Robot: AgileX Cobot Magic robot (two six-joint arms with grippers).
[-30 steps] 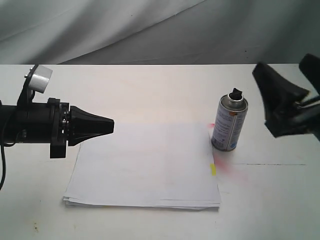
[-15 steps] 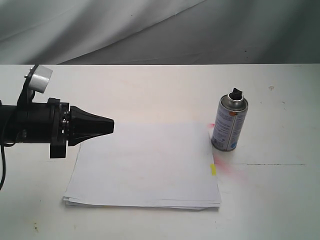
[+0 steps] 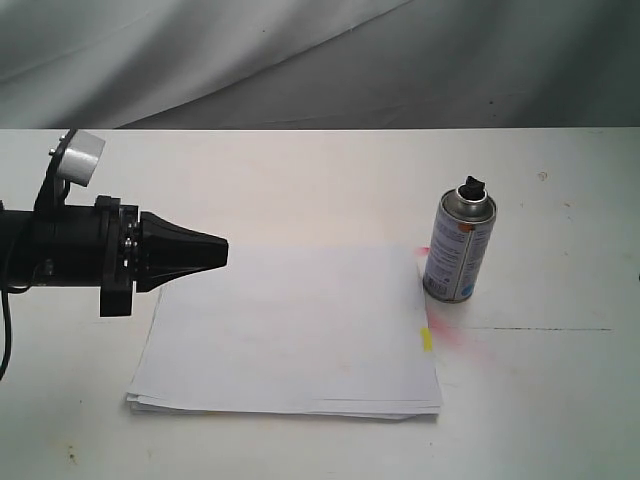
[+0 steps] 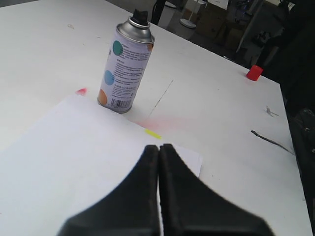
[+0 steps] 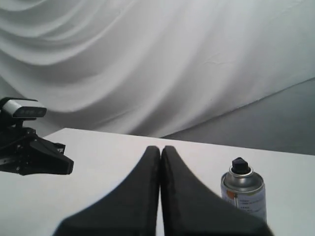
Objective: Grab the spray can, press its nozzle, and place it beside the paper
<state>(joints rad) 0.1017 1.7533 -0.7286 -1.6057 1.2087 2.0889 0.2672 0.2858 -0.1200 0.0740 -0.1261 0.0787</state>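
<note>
The silver spray can (image 3: 458, 249) stands upright on the table, just off the right edge of the white paper (image 3: 290, 330); its black nozzle (image 3: 470, 187) is on top. Both wrist views show the can too (image 4: 125, 66) (image 5: 244, 192). A yellow tab (image 3: 426, 339) marks the paper's right edge, with pink stains around it. My left gripper (image 3: 224, 253) hovers shut over the paper's left side, pointing toward the can and far from it; its jaws (image 4: 159, 146) hold nothing. My right gripper (image 5: 160, 147) is shut and empty, out of the exterior view.
A small red cap (image 4: 254, 73) lies near the table's far edge in the left wrist view. A thin dark line (image 3: 540, 329) runs across the table to the right of the can. A grey cloth backdrop (image 3: 320, 60) hangs behind the table.
My right gripper was at the right edge of the exterior view one second ago and has withdrawn out of it. The can, the paper and the left arm have not moved.
</note>
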